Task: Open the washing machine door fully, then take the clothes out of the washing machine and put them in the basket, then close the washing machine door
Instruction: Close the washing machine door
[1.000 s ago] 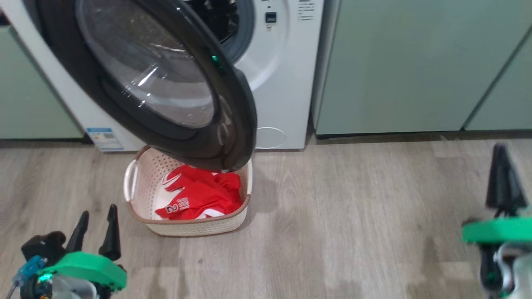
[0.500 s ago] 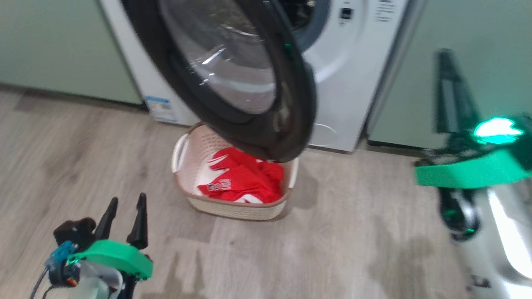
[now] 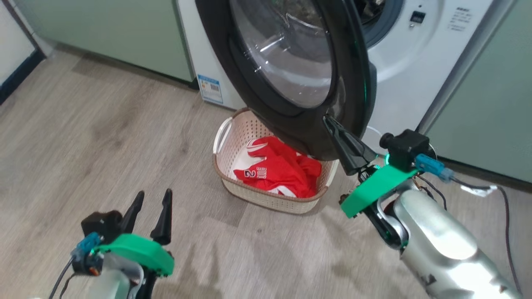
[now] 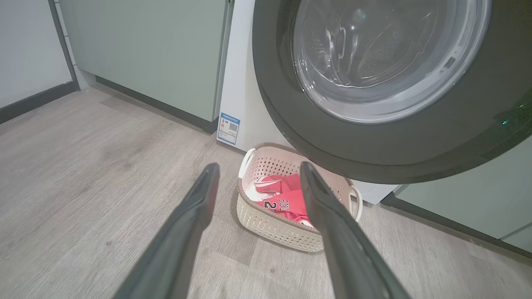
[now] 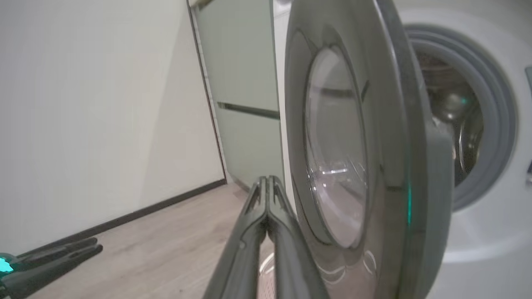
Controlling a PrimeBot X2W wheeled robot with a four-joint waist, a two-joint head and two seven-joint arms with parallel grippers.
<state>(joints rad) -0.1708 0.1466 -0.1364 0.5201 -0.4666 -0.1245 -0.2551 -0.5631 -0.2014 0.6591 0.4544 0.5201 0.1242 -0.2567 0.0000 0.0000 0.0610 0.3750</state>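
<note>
The washing machine [image 3: 403, 83] stands with its black-rimmed door [image 3: 291, 62] swung out over the cream basket [image 3: 266, 198]. The red clothes [image 3: 278, 172] lie inside the basket. My right gripper [image 3: 326, 119] is shut and holds nothing, its tip at the door's lower rim. In the right wrist view the right gripper [image 5: 266, 179] sits close beside the door [image 5: 390, 124], on the face turned away from the drum [image 5: 457, 124]; I cannot tell if it touches. My left gripper [image 3: 153, 194] is open and empty, well above the floor left of the basket [image 4: 282, 226].
Pale green cabinets [image 3: 124, 37] flank the washer on both sides. A white wall with a dark baseboard [image 3: 16, 70] runs along the far left. A dark cable [image 3: 505, 216] trails from my right arm over the wooden floor.
The camera has turned, shifting washer and basket rightward. My right arm has swung in from the far right to the door's lower rim, still shut. The left gripper stays open.
</note>
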